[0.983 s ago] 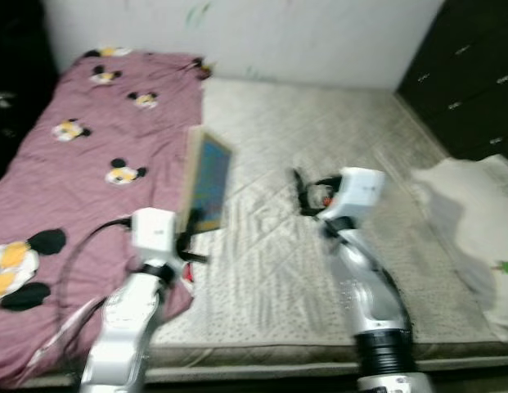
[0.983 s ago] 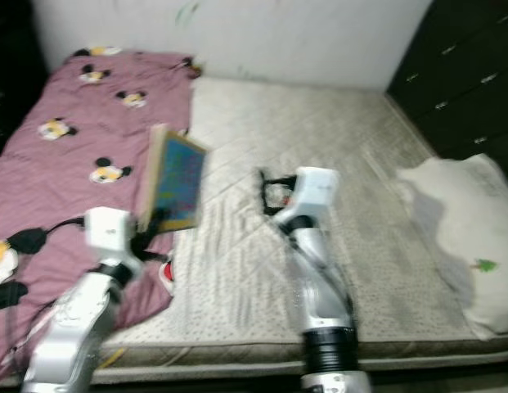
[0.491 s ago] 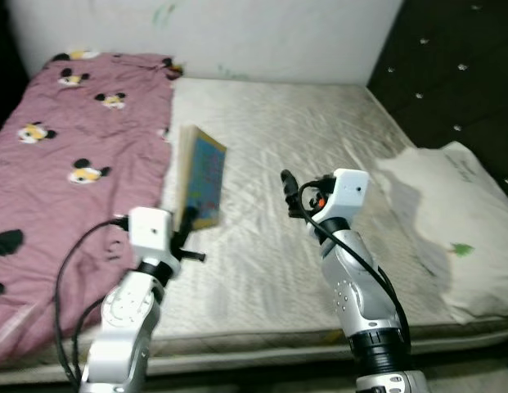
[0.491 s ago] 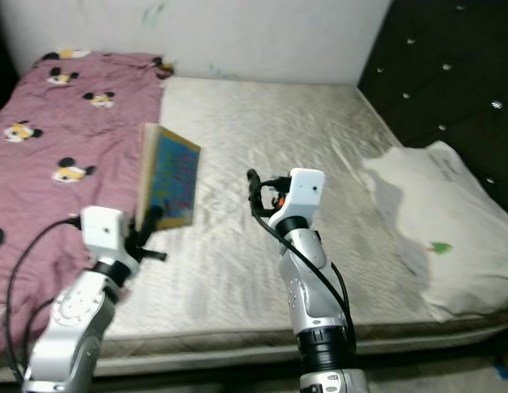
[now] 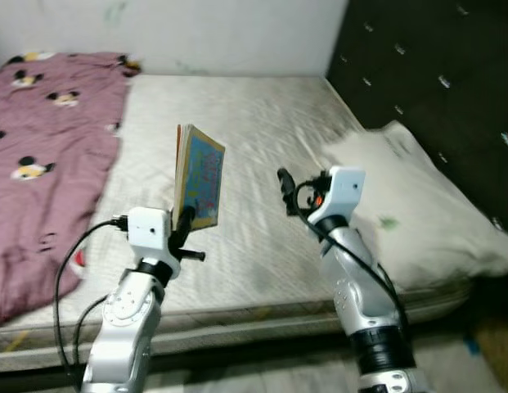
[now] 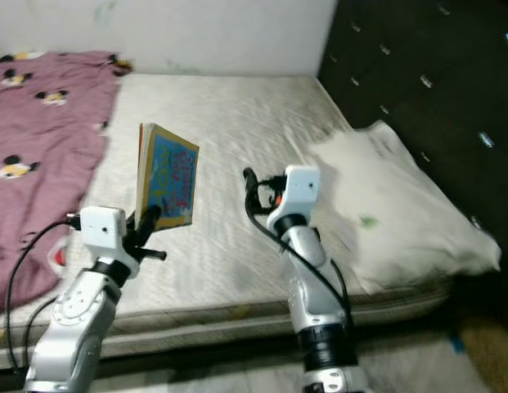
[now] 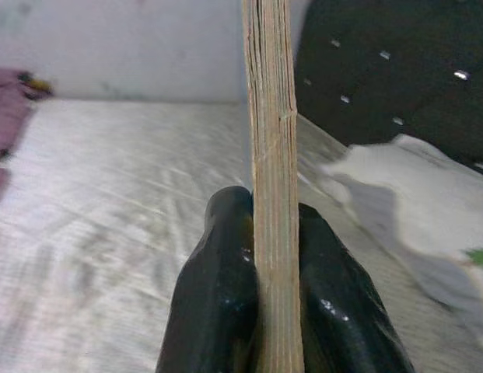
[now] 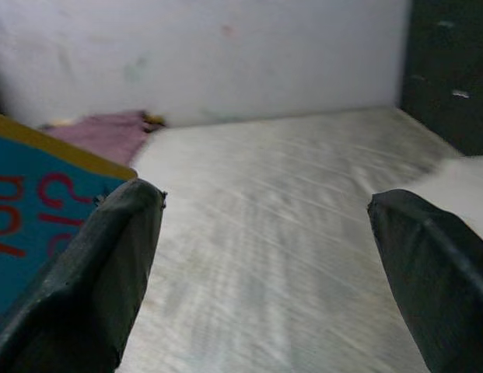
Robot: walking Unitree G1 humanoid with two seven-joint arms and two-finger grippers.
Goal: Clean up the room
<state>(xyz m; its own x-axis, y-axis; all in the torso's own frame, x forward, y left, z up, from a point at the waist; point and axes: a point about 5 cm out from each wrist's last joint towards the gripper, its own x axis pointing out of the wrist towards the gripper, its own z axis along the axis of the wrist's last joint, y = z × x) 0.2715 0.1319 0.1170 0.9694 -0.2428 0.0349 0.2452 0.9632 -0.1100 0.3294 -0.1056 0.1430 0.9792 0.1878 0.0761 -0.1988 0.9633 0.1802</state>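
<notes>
My left gripper (image 5: 186, 219) is shut on the lower edge of a thin book (image 5: 200, 174) with a blue cover, held upright above the bare mattress (image 5: 237, 123). In the left wrist view the book's page edge (image 7: 272, 155) stands between my two black fingers (image 7: 218, 287). My right gripper (image 5: 285, 190) is raised over the mattress to the right of the book, open with nothing between its fingers (image 8: 101, 264). The blue cover with red letters (image 8: 31, 225) shows at the edge of the right wrist view.
A purple sheet with cartoon mice (image 5: 41, 123) covers the left part of the bed. A white pillow (image 5: 409, 196) lies at the right against a dark tufted headboard (image 5: 433, 74). A white wall (image 5: 180, 33) stands behind the bed. The near mattress edge (image 5: 254, 323) runs across below my arms.
The camera has turned right: the purple sheet slid left and the pillow and headboard came further into view. The left gripper still holds the book upright; the right gripper stays open.
</notes>
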